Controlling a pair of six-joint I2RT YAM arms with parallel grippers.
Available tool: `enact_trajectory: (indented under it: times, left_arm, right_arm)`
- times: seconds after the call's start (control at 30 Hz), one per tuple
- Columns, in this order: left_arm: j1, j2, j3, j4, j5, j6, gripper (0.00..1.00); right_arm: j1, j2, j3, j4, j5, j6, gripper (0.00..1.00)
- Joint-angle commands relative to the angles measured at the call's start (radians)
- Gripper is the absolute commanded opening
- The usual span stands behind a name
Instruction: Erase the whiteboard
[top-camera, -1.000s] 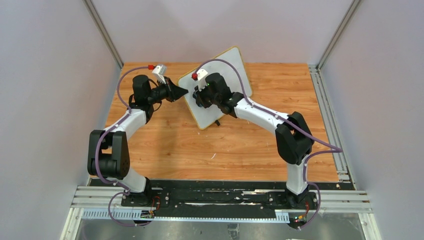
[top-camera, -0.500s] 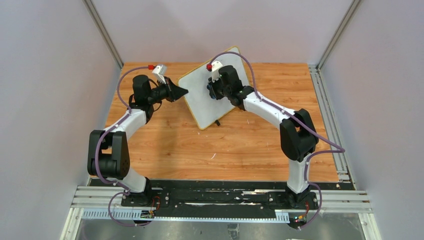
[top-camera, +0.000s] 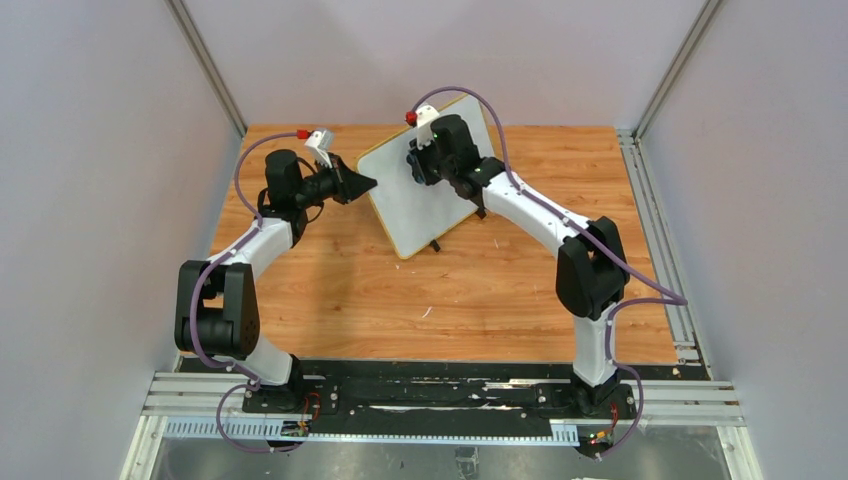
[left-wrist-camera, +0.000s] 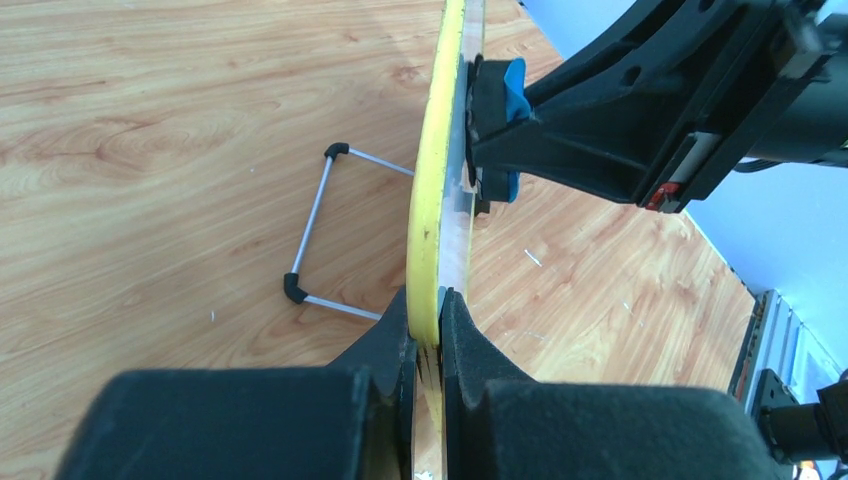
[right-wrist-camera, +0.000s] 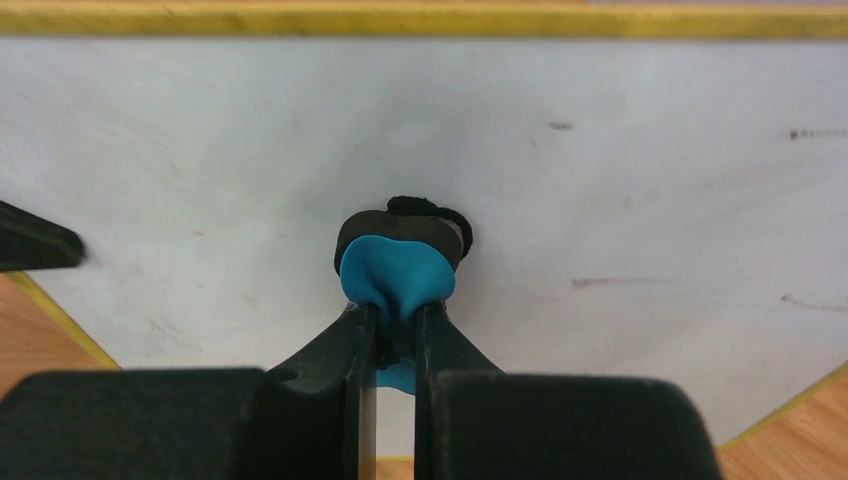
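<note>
My left claw (left-wrist-camera: 428, 300) pinches the whiteboard (top-camera: 412, 212) by its left rim, steadying it propped on the table (top-camera: 330, 285). My right claw (right-wrist-camera: 395, 312) clamps a blue eraser (right-wrist-camera: 396, 268) against its upper face. Pressing too hard could twist the rim free or topple it.

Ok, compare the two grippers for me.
The left gripper pinches the whiteboard by its yellow edge; the right gripper pinches a blue eraser. The left meets the board edge-on; the right faces its white surface, eraser pressed against it. Both are black and shut.
</note>
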Motion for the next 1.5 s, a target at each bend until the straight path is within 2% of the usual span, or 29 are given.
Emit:
enact_trajectory:
  times: [0.0,0.2,0.5,0.7,0.87,1.33,1.47]
  left_arm:
    - [-0.01,0.024,-0.02,-0.097,-0.057,0.224,0.0]
    - [-0.011,0.022,-0.022,-0.097,-0.058,0.226,0.0]
    - [-0.012,0.027,-0.021,-0.097,-0.056,0.228,0.0]
    - [-0.012,0.02,-0.025,-0.097,-0.056,0.229,0.0]
    - [-0.012,0.011,-0.028,-0.097,-0.059,0.234,0.0]
    - [-0.012,0.012,-0.025,-0.097,-0.059,0.234,0.0]
    - [-0.012,0.015,-0.024,-0.097,-0.058,0.232,0.0]
  right_arm:
    - [0.045,0.064,0.103,-0.021,-0.032,-0.001,0.01]
    - [0.099,0.107,0.15,-0.04,-0.046,-0.008,0.01]
    - [0.172,0.08,0.103,-0.018,-0.056,-0.014,0.01]
    - [0.17,0.089,0.114,-0.028,0.019,-0.061,0.0]
    - [0.106,0.099,0.114,-0.042,0.04,-0.07,0.0]
    - [-0.212,0.078,0.005,-0.002,0.034,-0.029,0.01]
    - [-0.287,0.105,0.024,0.01,0.031,-0.024,0.01]
